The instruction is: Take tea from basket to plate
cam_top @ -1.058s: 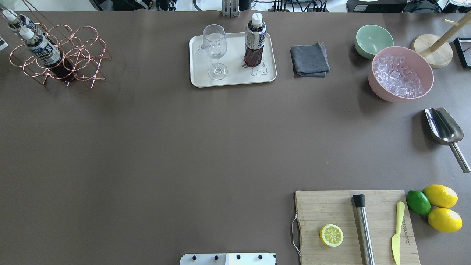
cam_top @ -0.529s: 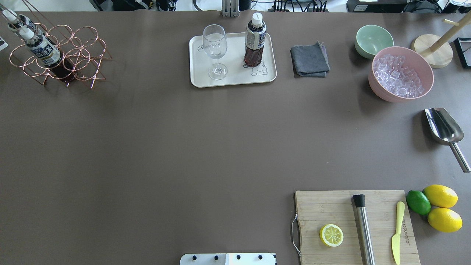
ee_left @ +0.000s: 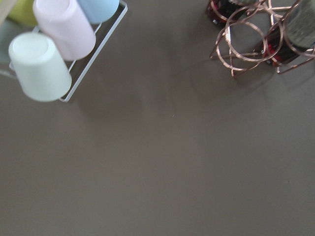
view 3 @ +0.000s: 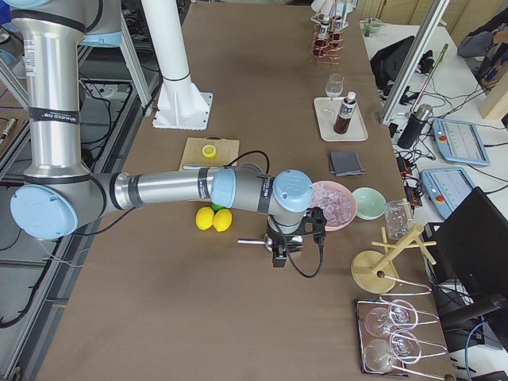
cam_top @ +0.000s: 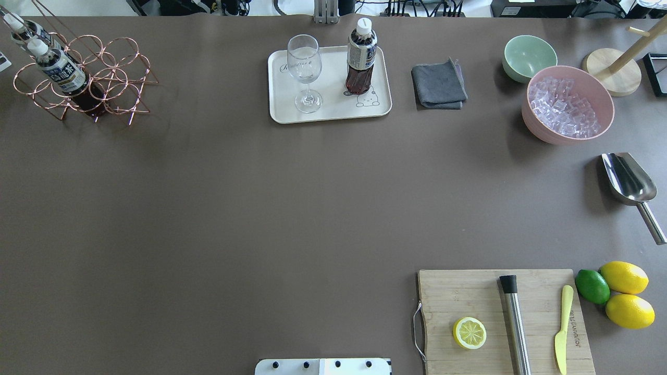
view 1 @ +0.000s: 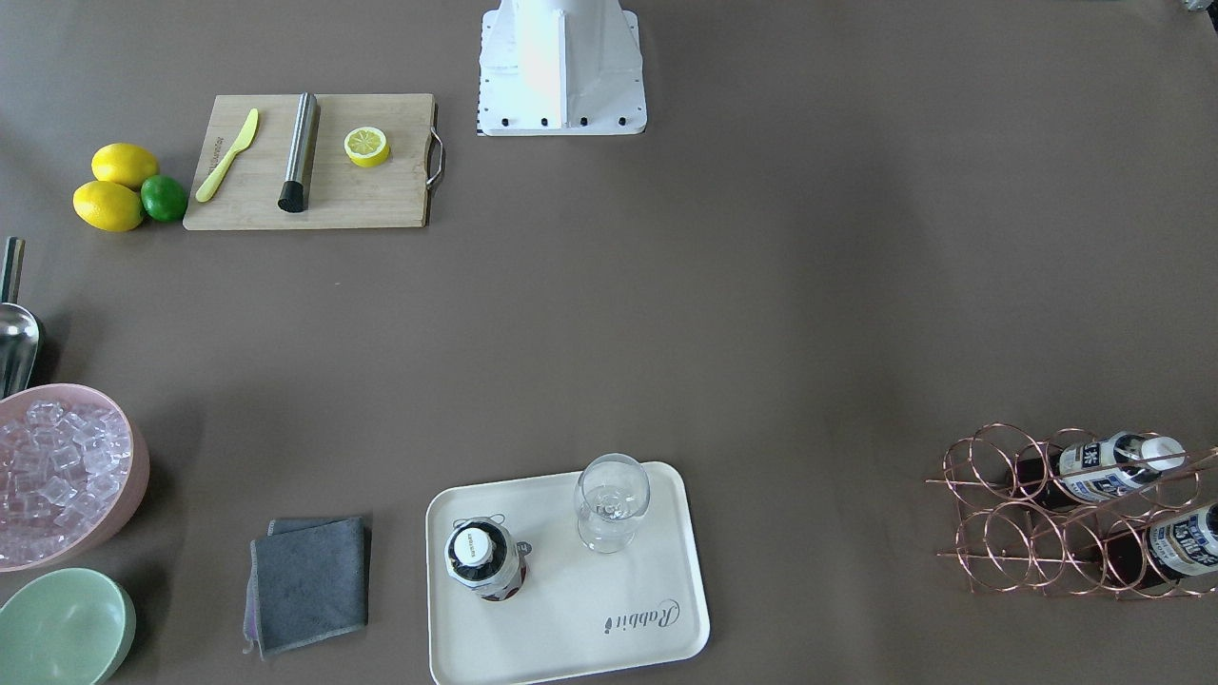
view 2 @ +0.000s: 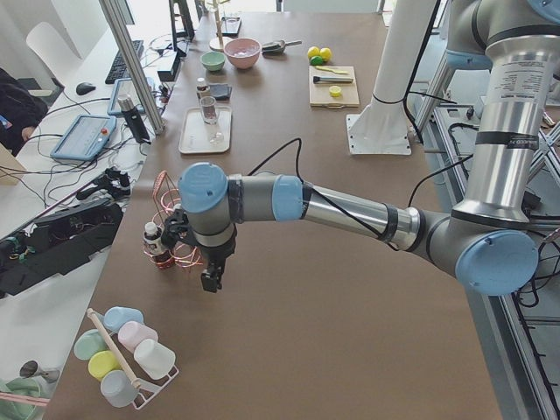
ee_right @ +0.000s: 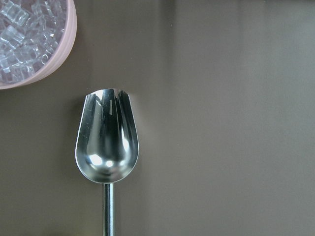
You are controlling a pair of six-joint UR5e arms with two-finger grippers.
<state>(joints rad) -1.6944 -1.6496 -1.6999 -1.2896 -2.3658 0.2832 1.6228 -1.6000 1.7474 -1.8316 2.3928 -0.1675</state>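
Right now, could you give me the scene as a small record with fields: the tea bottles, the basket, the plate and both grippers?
plate: holds one upright tea bottle and a wine glass
basket: two more bottles are in it
left gripper: over bare table beside the basket; open or shut cannot be told
right gripper: above the metal scoop, next to the ice bowl; open or shut cannot be told
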